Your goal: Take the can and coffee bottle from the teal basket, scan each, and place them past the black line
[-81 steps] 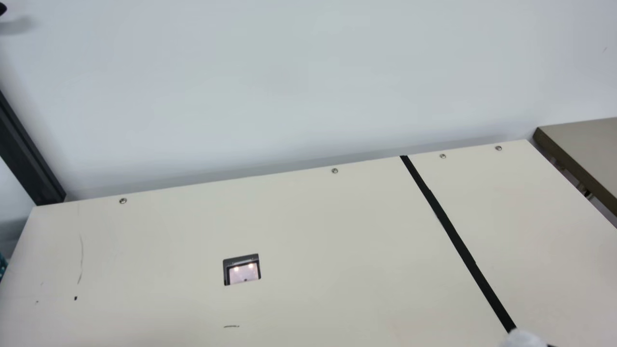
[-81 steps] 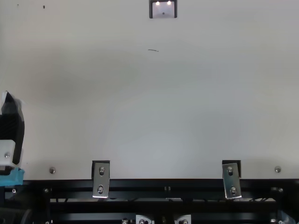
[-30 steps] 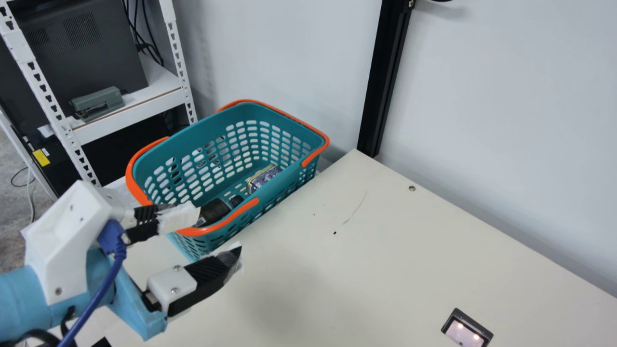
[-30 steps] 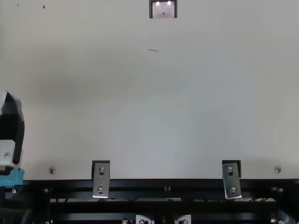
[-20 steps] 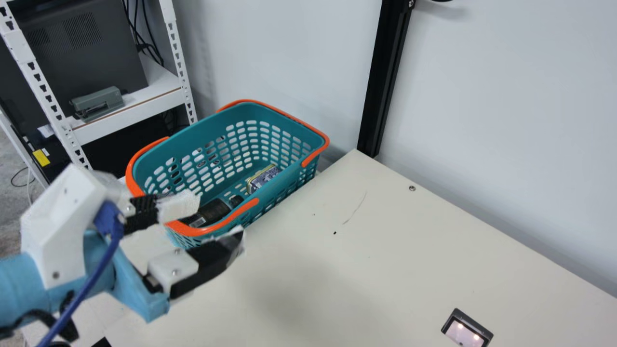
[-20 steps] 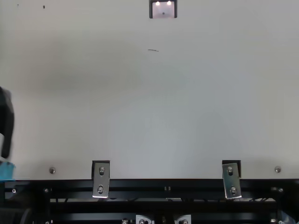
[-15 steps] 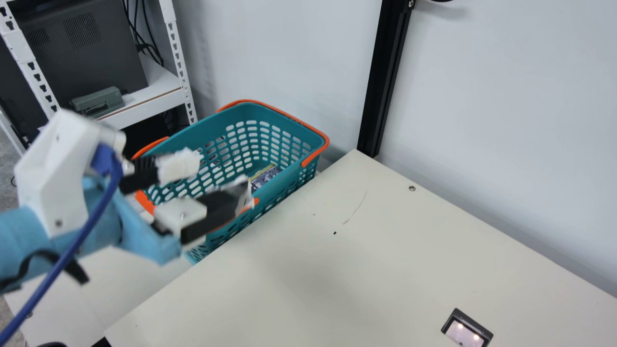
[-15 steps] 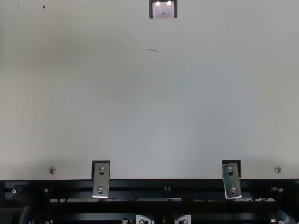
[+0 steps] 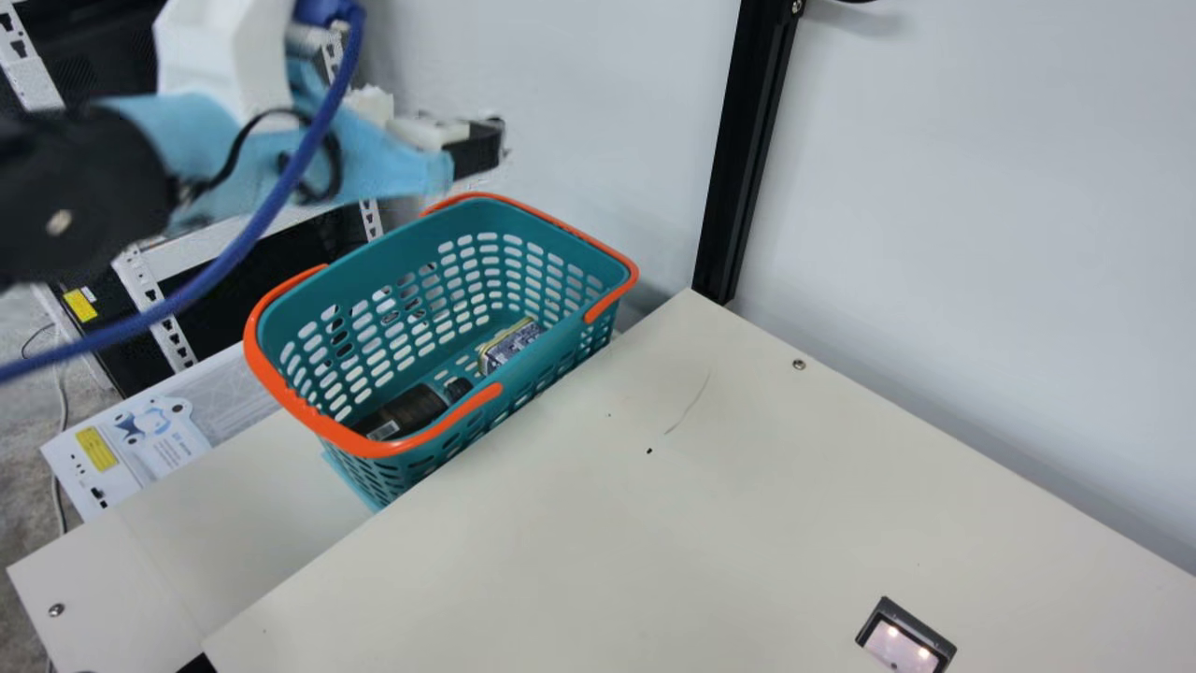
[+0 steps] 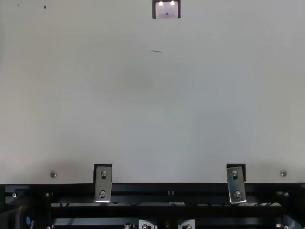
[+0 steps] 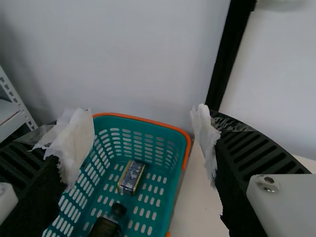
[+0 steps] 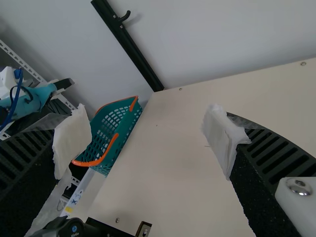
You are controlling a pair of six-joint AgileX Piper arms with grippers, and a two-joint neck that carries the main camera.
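Main view: the coffee bottle [image 9: 411, 409] is laid on its side in the teal basket [image 9: 467, 213], cap toward the can [image 9: 509, 346], both long axes aligned roughly with the basket's length; above it the left gripper [image 9: 437, 121] is held, angled toward the wall [image 9: 579, 112]. Left wrist view: its jaws are spread wide. Right wrist view: the right gripper [image 12: 148, 126] is likewise spread.

Robotics lab: robot arm [image 9: 79, 201], tbl [image 9: 598, 551] w/ scanner [image 9: 899, 647], perforated rack [image 9: 176, 342].
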